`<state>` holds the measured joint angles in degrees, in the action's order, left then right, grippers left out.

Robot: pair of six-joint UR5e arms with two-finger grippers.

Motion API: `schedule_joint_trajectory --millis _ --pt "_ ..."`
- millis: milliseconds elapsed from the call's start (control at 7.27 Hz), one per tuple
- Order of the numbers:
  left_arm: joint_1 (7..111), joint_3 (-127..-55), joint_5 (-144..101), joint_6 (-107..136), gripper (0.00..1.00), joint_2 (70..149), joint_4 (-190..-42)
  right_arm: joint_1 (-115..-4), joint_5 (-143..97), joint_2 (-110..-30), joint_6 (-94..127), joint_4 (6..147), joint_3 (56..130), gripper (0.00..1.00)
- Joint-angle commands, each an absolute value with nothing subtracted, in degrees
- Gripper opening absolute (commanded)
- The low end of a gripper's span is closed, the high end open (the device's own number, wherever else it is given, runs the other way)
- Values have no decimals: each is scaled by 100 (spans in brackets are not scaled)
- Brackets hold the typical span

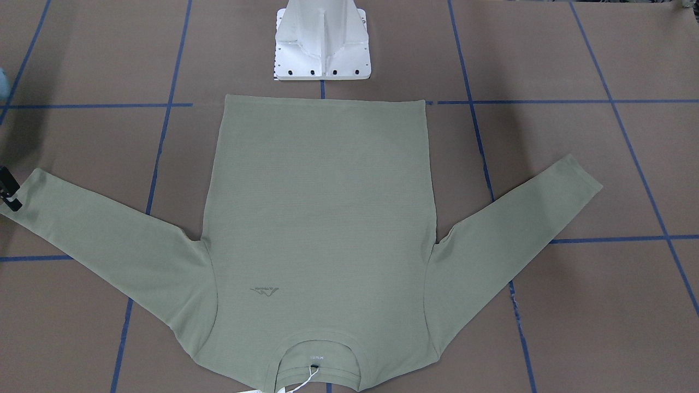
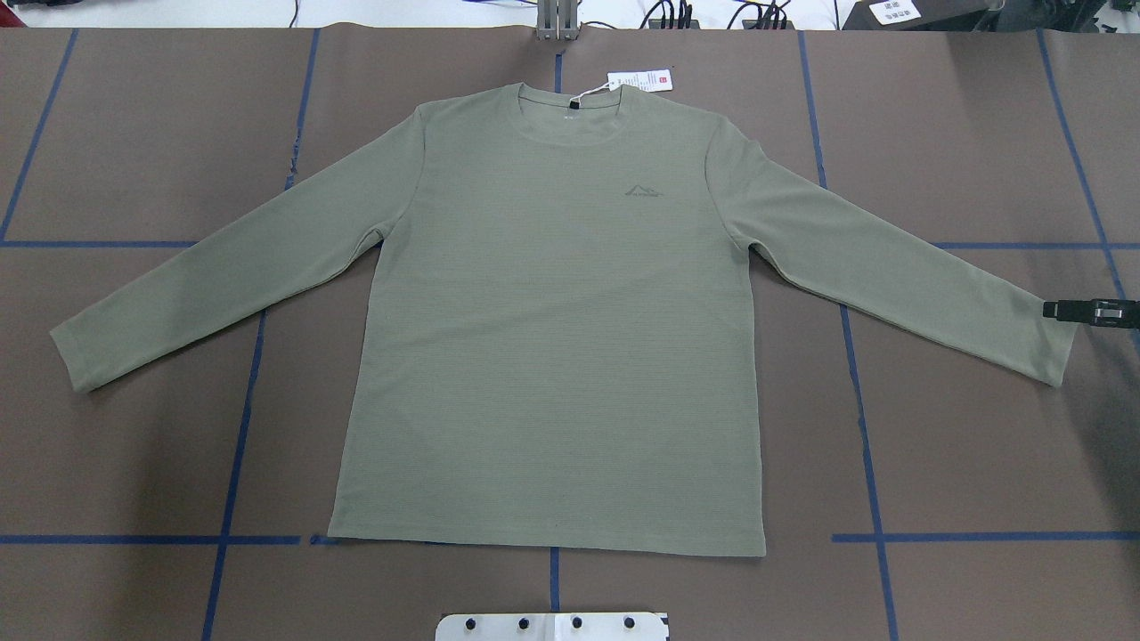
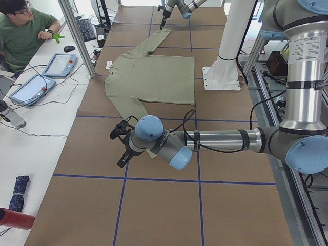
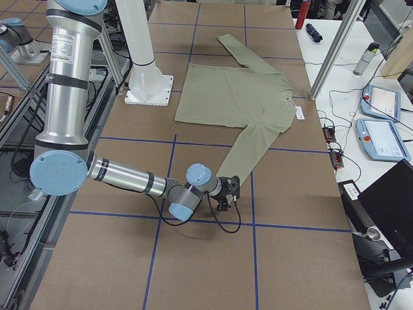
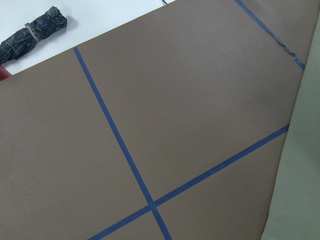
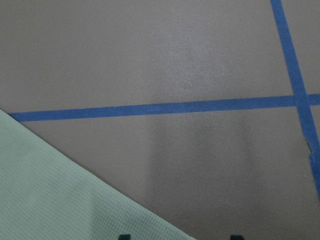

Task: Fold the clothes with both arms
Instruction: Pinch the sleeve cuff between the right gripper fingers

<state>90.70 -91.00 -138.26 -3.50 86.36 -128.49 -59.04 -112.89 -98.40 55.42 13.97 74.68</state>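
**Lying Flat: Green Shirt (image 2: pixel 552 338) Fully Spread, Sleeves Out**

The sage-green long-sleeved shirt lies face up and unfolded at the middle of the table (image 2: pixel 980 133). Its hem is toward the white pedestal (image 2: pixel 552 626) and its crew neck toward the far edge. Both sleeves angle outward. A small tonal logo (image 2: pixel 643 190) shows on the chest. A white hang tag (image 2: pixel 639 82) with a red mark lies just beyond the collar.

The right gripper (image 2: pixel 1055 310) sits low at the right cuff. Its wrist camera shows the two fingertips (image 6: pixel 124 236) well apart and holding nothing, with one of them over the sleeve's edge.

The left gripper (image 3: pixel 120 143) hangs well above the table near the left cuff. It is seen only from the table's end, so it cannot be told whether its fingers are spread or closed. Its wrist camera shows brown paper, blue tape lines and a strip of fabric.

On the white bench beside the table lies a folded umbrella (image 5: pixel 35 32), and a person (image 3: pixel 23 31) sits farther along.
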Motion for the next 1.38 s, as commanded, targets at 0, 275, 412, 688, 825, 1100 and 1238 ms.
schedule_joint_trajectory --millis 0,275,412,688,825,1100,1238 --pt "9070 -9018 -13895 -334 100 8631 -13016 -5897 -11268 -9826 5546 1397 7436 72" --pt "9070 -9018 -13904 -343 100 8596 -13017 -5889 -11276 -9791 5555 1397 7444 66" --pt "9070 -9018 -13904 -343 100 8596 -13017 -5889 -11268 -9782 5555 1397 7444 58" --pt "9070 -9018 -13939 -343 100 8596 -13017 -5889 -11268 -9782 5555 1397 7427 54" --pt "9070 -9018 -13939 -343 100 8596 -13017 -5889 -11268 -9782 5555 1397 7427 54" --pt "9070 -9009 -13939 -343 100 8596 -13017 -5889 -11268 -9791 5546 1406 7427 55" --pt "9070 -9009 -13939 -343 100 8596 -13017 -5897 -11268 -9843 5537 1406 7427 59"
